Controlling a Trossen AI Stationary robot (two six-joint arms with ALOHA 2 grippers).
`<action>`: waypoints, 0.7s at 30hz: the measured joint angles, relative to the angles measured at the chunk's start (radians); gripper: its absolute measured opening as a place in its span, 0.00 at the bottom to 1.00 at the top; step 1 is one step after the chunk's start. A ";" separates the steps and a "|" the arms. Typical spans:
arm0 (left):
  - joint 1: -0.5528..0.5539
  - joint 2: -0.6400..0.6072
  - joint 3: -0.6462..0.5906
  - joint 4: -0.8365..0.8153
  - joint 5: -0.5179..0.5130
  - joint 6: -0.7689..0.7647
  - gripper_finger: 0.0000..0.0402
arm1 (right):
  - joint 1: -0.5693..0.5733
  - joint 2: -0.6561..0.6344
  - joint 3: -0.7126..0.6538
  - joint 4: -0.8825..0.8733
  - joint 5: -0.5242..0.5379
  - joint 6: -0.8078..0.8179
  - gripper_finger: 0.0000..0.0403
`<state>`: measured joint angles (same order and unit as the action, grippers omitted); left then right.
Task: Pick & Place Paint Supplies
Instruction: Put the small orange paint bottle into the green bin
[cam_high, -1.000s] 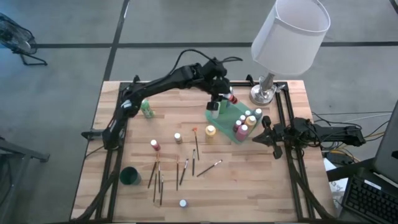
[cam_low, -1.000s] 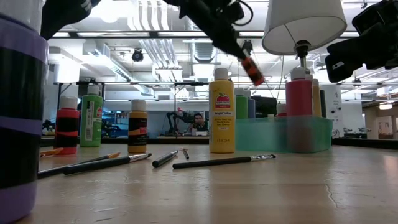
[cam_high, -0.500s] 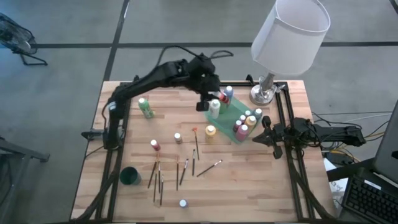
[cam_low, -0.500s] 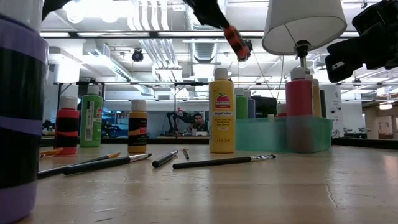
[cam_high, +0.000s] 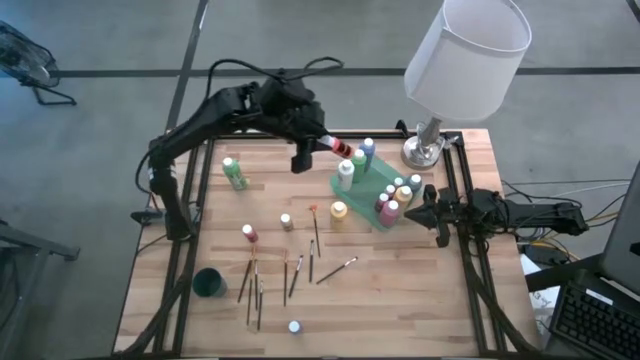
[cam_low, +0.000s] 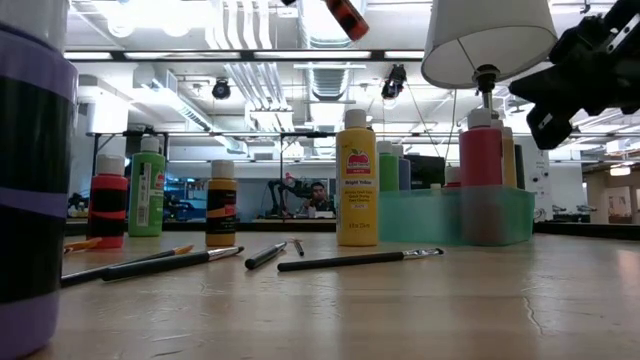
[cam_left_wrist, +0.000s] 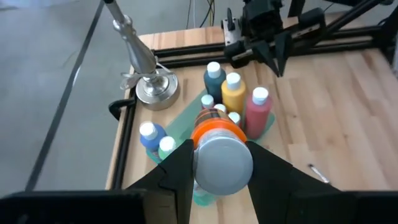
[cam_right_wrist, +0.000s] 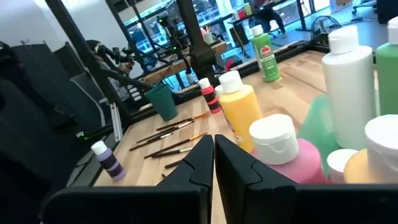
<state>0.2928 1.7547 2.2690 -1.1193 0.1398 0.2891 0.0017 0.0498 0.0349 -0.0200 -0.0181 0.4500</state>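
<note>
The left hand (cam_high: 318, 146) grips an orange-banded paint bottle (cam_high: 343, 148) above the surface's far side, left of the tray (cam_high: 378, 185); the right hand (cam_high: 424, 213) waits closed.

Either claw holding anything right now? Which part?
Left claw holds a red bottle, gripped near its cap, base end free. Right claw holds nothing.

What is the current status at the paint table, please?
Left gripper shut on red bottle, held high beside green tray. Right gripper shut, waiting at tray's right. Brushes and several bottles not yet placed; lamp stands close behind tray.
</note>
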 joint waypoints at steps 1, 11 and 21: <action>0.000 -0.011 -0.006 -0.008 0.000 -0.013 0.31 | 0.000 0.000 0.000 -0.001 0.000 -0.001 0.03; 0.026 -0.130 -0.098 -0.072 -0.006 -0.087 0.31 | 0.000 0.005 0.000 0.244 0.177 0.008 0.03; 0.049 -0.134 -0.316 -0.151 0.014 -0.138 0.31 | 0.000 0.005 0.000 0.876 0.139 -0.076 0.03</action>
<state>0.3420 1.6207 1.9532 -1.2706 0.1534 0.1509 0.0017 0.0547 0.0352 0.8564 0.1206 0.3736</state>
